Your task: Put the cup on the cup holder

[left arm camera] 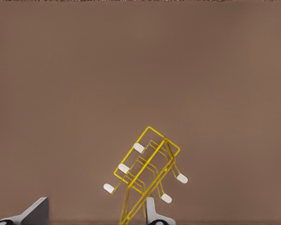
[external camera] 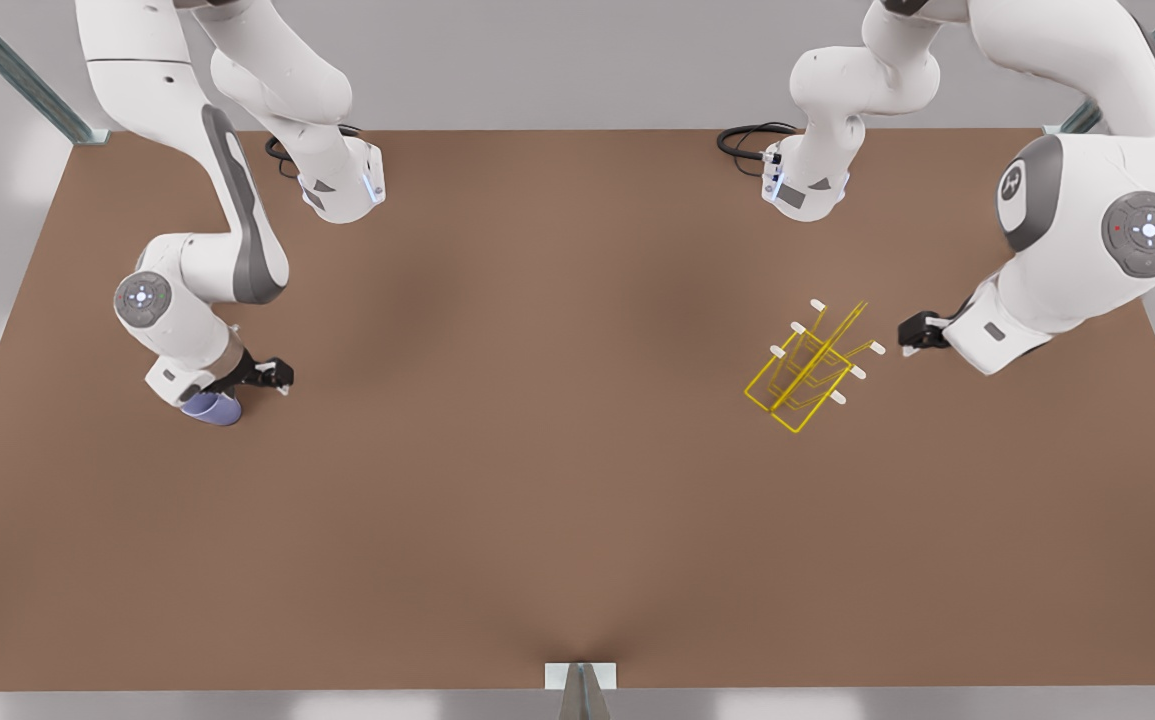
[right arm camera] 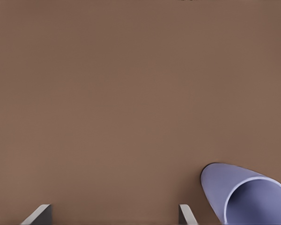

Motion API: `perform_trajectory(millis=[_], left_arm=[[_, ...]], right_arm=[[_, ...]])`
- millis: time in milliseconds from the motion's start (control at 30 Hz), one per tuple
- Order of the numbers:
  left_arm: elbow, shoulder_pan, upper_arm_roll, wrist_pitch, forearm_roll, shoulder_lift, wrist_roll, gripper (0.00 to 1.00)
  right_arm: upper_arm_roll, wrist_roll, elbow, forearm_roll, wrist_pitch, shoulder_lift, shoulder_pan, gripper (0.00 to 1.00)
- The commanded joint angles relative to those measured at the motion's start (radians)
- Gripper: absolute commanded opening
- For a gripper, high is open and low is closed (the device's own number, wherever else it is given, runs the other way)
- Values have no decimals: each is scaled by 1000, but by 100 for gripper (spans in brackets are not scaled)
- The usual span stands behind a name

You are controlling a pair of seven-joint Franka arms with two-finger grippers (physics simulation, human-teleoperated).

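The lavender-blue cup stands on the brown table at the front view's left, partly under my right arm's hand. In the right wrist view the cup stands upright, mouth toward the camera, just outside one fingertip. My right gripper is open with nothing between its fingers. The yellow wire cup holder with white-tipped prongs stands at the front view's right. My left gripper hangs open just to the right of the cup holder, apart from it.
The brown table stretches wide between cup and holder. Both arm bases and black cables sit at the far edge. A metal bracket sits at the middle of the near edge.
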Motion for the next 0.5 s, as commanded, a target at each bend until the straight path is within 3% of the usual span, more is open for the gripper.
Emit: perform_trajectory(millis=[0, 200, 467], left_arm=[[29, 0, 1, -62, 1, -12, 2, 100], [92, -14, -15, -145, -11, -55, 1, 100], [117, -32, -31, -151, 4, 5, -3, 100]], right_arm=[[5, 25, -13, 6, 26, -13, -8, 100], [6, 22, -66, 3, 95, -16, -54, 100], [13, 105, -82, 7, 106, -1, -97, 100]])
